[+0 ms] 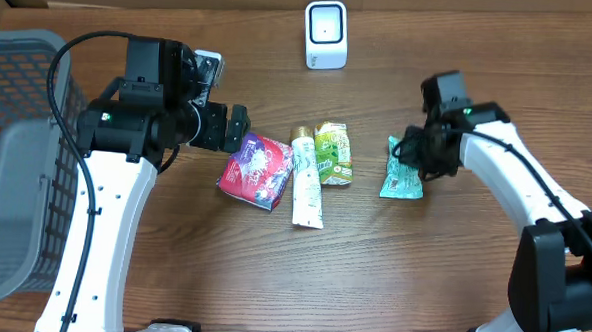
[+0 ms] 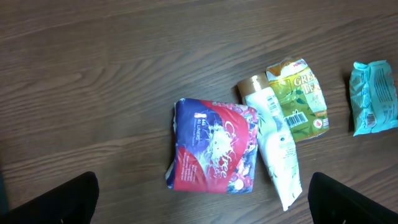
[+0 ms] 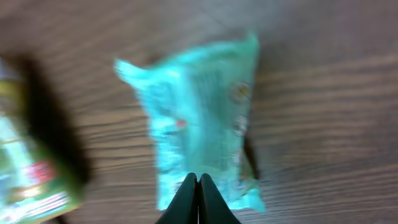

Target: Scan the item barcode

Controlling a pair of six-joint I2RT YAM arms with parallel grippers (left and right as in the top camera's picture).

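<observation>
While the left fingers (image 2: 56,205) stand spread as wide as they go and hold nothing, they hover above the red packet (image 2: 214,146), which lies flat on the wooden surface (image 1: 421,282). Just right of that packet a white tube (image 2: 273,149) lies lengthwise, touching it. A green packet (image 2: 298,99) rests against the tube's upper end with its barcode facing up.

Well apart to the right lies the teal packet (image 3: 199,124), flat on the surface. The right fingers (image 3: 186,199) are pressed tightly together, with their tips over the packet. The blurred wrist view does not show whether they touch the wrapper.

A white scanner (image 1: 326,34) stands at the far edge of the surface, well away from all four items. A grey basket (image 1: 15,174) sits at the far left.
</observation>
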